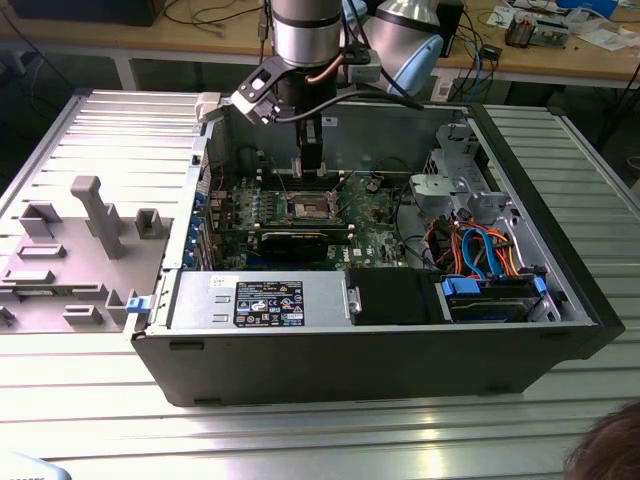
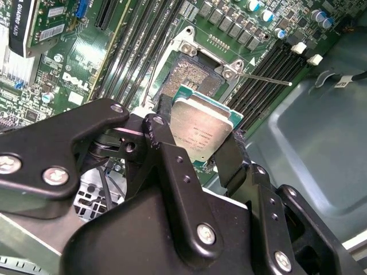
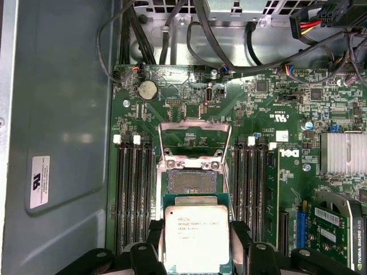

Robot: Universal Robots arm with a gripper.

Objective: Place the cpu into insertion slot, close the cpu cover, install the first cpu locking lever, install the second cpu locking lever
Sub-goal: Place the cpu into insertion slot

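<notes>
Black, screw-studded pincer (image 2: 199,130); silver arm (image 1: 305,30)

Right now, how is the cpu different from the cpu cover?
The cpu is a solid silver square; the cpu cover is a frame with a hole. The cpu is held in the gripper; the cpu cover stands open on the motherboard. Both are silvery metal.

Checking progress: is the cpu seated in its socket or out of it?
Out. The hand grips the cpu by its edges; the socket lies bare, its contacts showing.
</notes>
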